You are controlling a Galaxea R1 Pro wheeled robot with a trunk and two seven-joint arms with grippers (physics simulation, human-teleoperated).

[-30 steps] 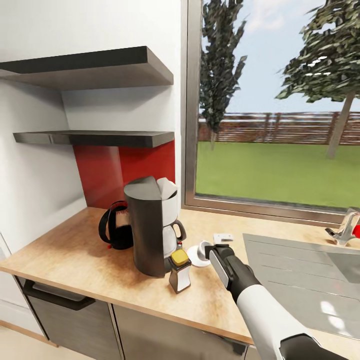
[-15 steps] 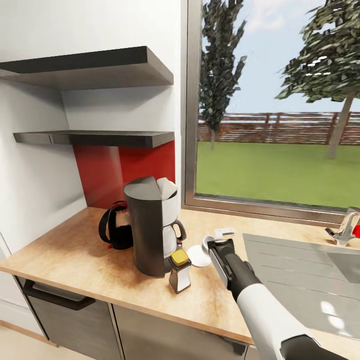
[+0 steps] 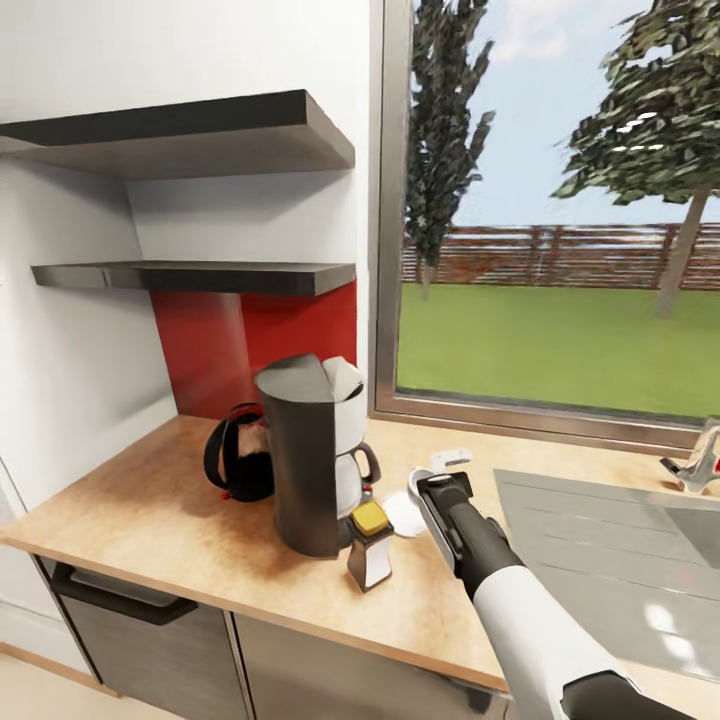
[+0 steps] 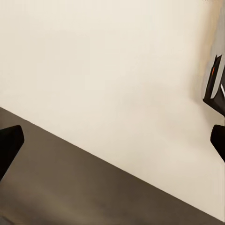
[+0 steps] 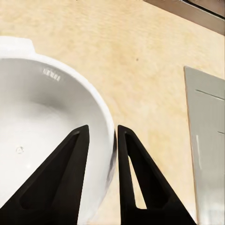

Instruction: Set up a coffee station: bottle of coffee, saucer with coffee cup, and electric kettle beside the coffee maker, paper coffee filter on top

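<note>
White right arm (image 3: 535, 625) (black wrist)

bright, even daylight comes from the window (image 3: 560, 250) and lights the tabletop (image 3: 150, 510) softly. the coffee maker (image 3: 310, 450) and the kettle (image 3: 240, 455) cast faint, blurred shadows on it. a pale sheen lies on the sink (image 3: 610, 560). rendered edges look slightly jagged. the left wrist view is flat and smooth; the right wrist view is crisp.
</note>
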